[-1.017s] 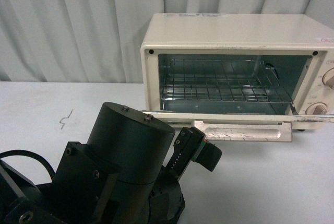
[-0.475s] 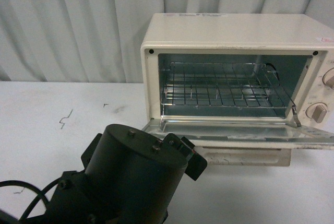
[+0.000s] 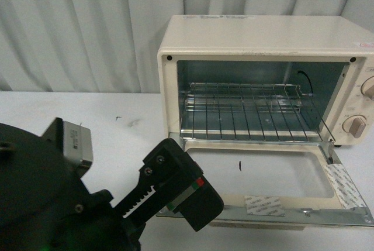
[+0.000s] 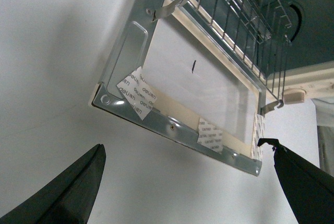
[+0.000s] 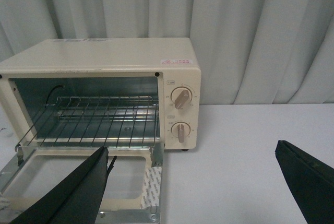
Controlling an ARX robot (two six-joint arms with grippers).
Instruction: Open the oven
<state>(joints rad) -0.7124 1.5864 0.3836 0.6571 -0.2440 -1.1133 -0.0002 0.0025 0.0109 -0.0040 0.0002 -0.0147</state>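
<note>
1. Front view: the oven (image 3: 257, 40) stands on the white table (image 3: 58, 116), right of centre and at the far side, close to a pale pleated curtain (image 3: 76, 28).
2. Its door (image 3: 257, 172) is fully down and lies flat toward the near side, with the glass window facing up.
3. A wire rack (image 3: 251, 113) sits level inside the open cavity, and two round knobs (image 3: 355, 126) sit on the panel at the right.
4. Left wrist view: the left gripper (image 4: 180, 145) has its dark fingers (image 4: 73, 192) spread wide with nothing between them. It hangs just near of the door's free edge and is not touching it.
5. Patches of printed tape (image 4: 136, 93) stick to that edge of the door.
6. Right wrist view: the right gripper (image 5: 191, 147) is also spread wide and empty. It is held well back on the near side, facing the oven's front and its knob panel.
</note>
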